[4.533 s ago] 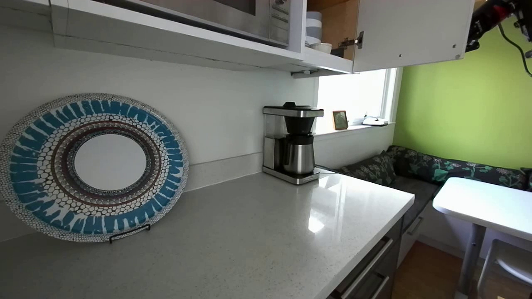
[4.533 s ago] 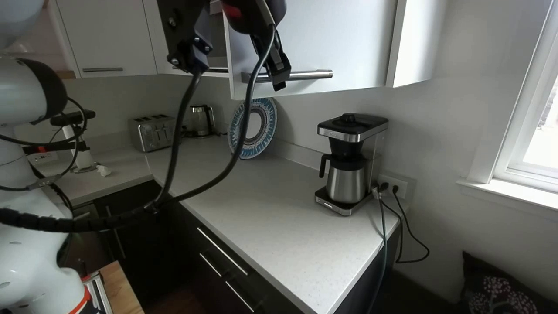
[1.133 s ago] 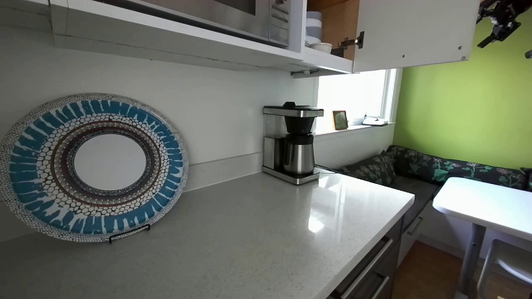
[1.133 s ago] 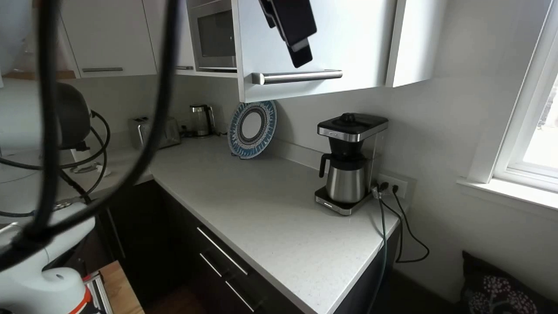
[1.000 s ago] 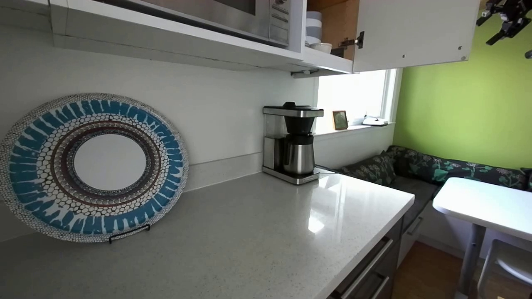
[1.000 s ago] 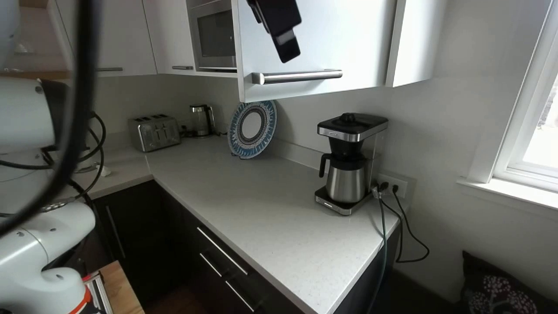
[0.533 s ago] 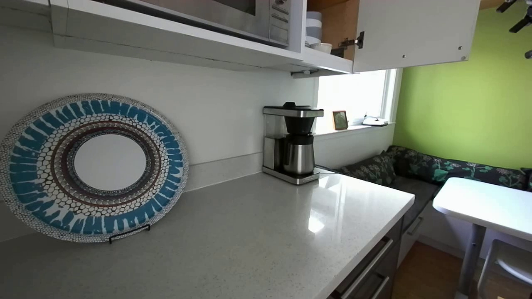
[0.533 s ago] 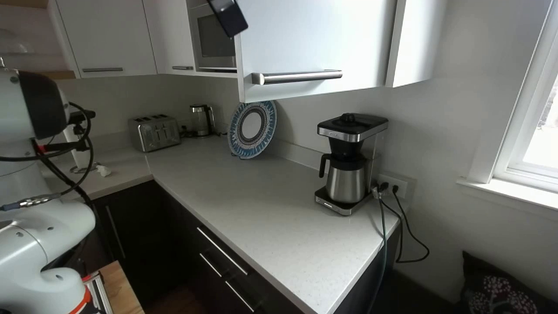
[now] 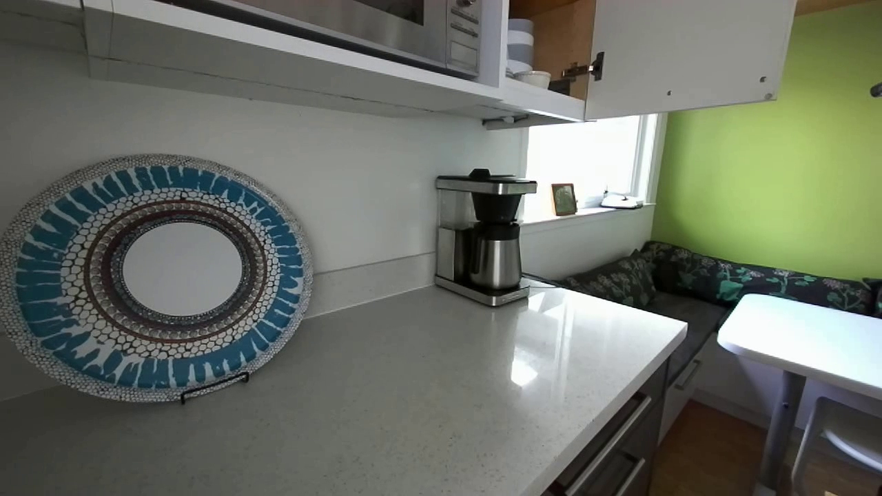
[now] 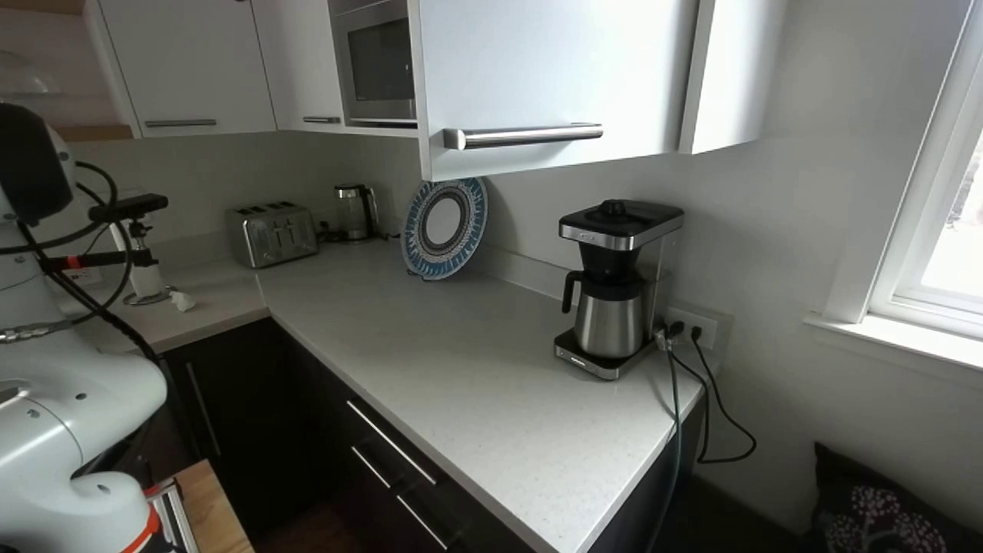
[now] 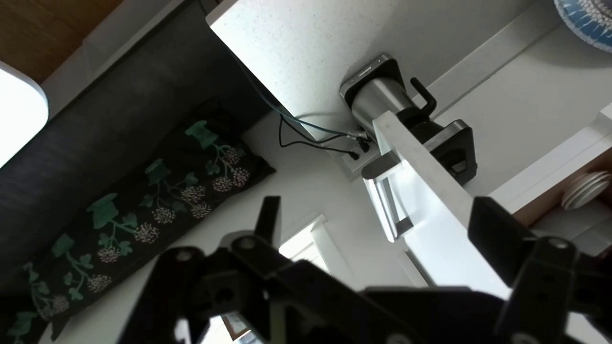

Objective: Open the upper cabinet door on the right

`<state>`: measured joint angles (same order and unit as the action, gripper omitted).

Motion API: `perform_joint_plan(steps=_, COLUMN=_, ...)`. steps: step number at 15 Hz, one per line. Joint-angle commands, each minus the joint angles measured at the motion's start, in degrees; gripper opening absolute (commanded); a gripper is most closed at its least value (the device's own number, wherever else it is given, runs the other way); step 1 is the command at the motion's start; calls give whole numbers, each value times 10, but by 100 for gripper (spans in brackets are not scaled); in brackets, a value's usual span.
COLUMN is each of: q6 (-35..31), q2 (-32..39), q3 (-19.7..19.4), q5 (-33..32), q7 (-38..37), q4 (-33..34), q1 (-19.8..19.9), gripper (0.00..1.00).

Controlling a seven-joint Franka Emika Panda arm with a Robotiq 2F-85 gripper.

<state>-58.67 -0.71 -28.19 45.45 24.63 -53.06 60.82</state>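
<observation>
The white upper cabinet door [image 9: 689, 55] stands swung well out from its cabinet, with the wooden interior [image 9: 561, 41] and stacked bowls [image 9: 520, 45] exposed. Its outer face and metal bar handle [image 10: 530, 136] show in an exterior view. In the wrist view my gripper [image 11: 377, 217] is open, its two black fingers far apart. The door face [image 11: 444, 248] and handle [image 11: 380, 210] appear beyond and between them, apart from the fingers, and nothing is held. Neither exterior view shows the gripper; only the white arm [image 10: 84, 376] is seen at a left edge.
Below the door, a coffee maker [image 10: 610, 315] stands on the counter [image 10: 476, 369] with cables [image 10: 722, 415] at its side. A decorated plate [image 10: 444, 230] leans at the wall. A microwave [image 10: 380, 65] sits beside the cabinet. A white table [image 9: 813, 344] stands across the room.
Earlier a finger was at the handle; my gripper has since come away, moving up and out of both exterior views. The door swung slightly further out, then stayed still over the last second.
</observation>
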Motion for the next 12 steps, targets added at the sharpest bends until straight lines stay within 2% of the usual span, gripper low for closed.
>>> perform_joint_plan(steps=1, q6=-34, q2=-69, q3=23, q5=-67, q7=-23, q4=-73, q1=-15, gripper=100)
perform_joint_plan(steps=4, q6=-67, q2=-113, q3=54, q5=-114, q7=-49, q4=-117, q1=-11, gripper=100)
perform_joint_plan(steps=12, q6=-148, q2=-212, q3=148, q5=-183, q7=-150, q4=-252, q1=7, gripper=100)
